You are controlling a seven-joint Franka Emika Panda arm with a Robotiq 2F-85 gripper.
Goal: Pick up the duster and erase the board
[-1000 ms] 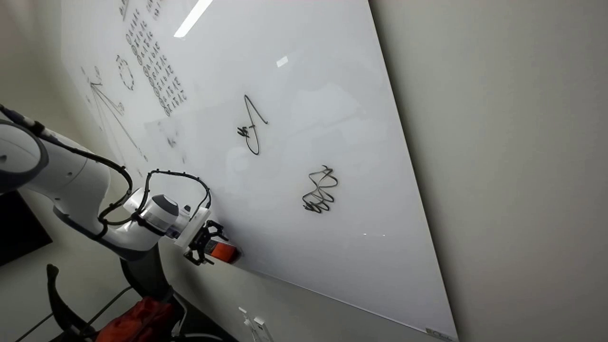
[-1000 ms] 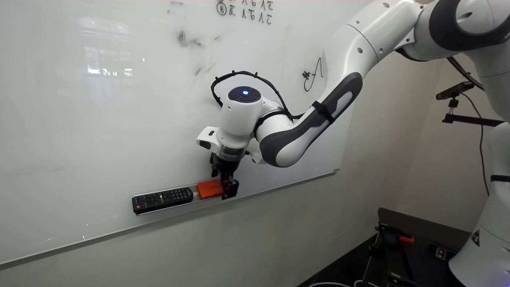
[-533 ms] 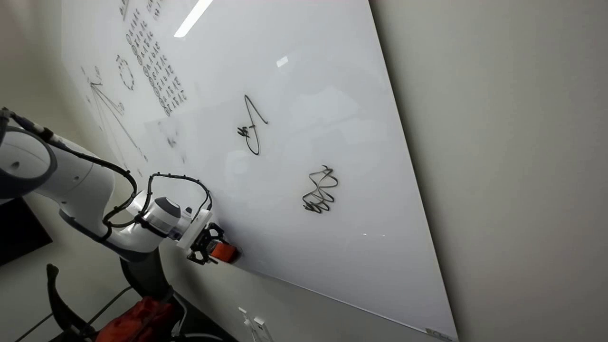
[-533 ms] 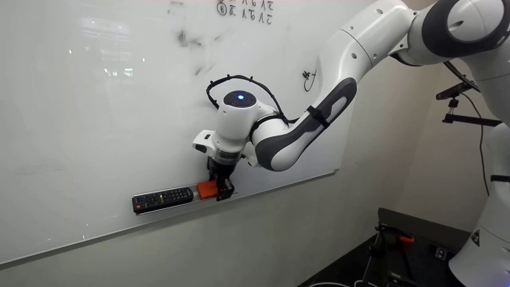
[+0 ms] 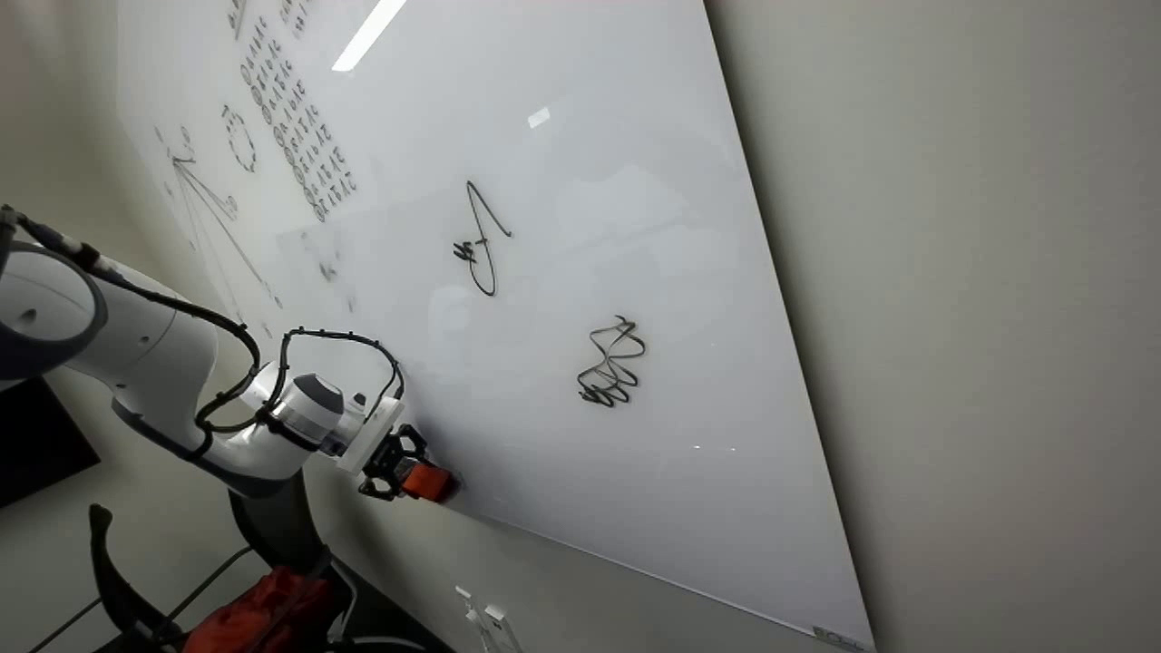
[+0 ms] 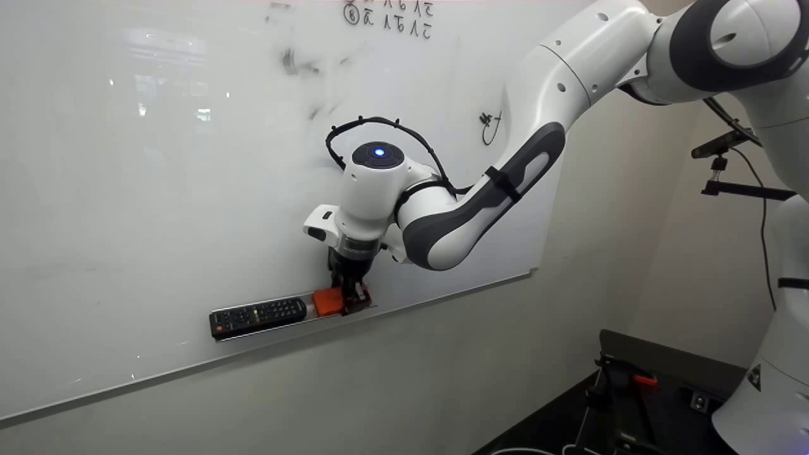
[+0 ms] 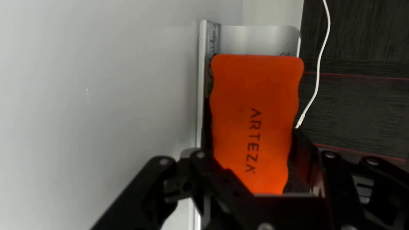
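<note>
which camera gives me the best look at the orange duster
The wrist view: there the duster appears large, its ARTEZA lettering readable. Both exterior views show it only as a small orange patch by the gripper, lettering illegible.

The duster (image 7: 252, 83) is bright orange, lettered ARTEZA in dark capitals (image 7: 254, 140); the tray (image 7: 258, 40), silver-grey. The board (image 5: 508, 381) is glossy white – black scribbles (image 5: 609, 361), rows of black letters (image 5: 299, 122), grey smudges (image 6: 289, 61). Gripper (image 7: 252, 147): black. The arm (image 6: 373, 196) is white with dark grey panels (image 6: 420, 237), a blue light (image 6: 379, 152), a black cable (image 5: 352, 337). The remote (image 6: 258, 317) is black, one button (image 6: 256, 311) yellow-green, one red. The wall (image 5: 952, 272) is plain greyish beige, the wire (image 7: 319, 60) white, the cloth (image 5: 263, 612) red, the floor (image 7: 354, 105) near-black – finely streaked, crossed by thin red lines (image 7: 354, 75).
</note>
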